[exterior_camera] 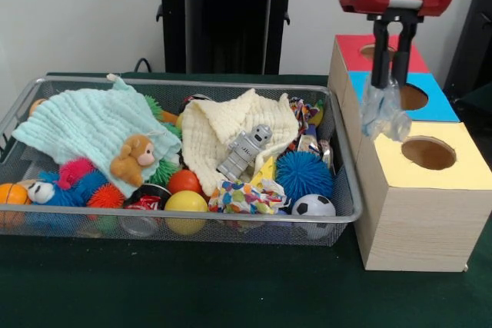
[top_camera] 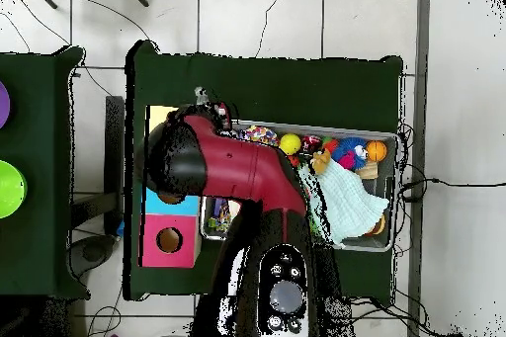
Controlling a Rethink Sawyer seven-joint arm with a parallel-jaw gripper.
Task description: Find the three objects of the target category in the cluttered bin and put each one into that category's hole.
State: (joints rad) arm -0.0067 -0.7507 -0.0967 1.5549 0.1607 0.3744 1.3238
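The bin, a wide silver wire-mesh basket, sits left on the green table, full of clutter: a pale green cloth, a cream cloth, a grey robot toy, a plush monkey, balls and a colourful wrapper. Right of it stands a row of boxes with round holes: red-topped, blue-topped, yellow-topped. My gripper hangs over the yellow top's near left corner, shut on a crumpled clear bluish plastic piece.
A blue spiky ball, a soccer ball, a yellow ball and an orange ball lie near the bin's front. In the overhead view my red arm covers part of the bin and boxes.
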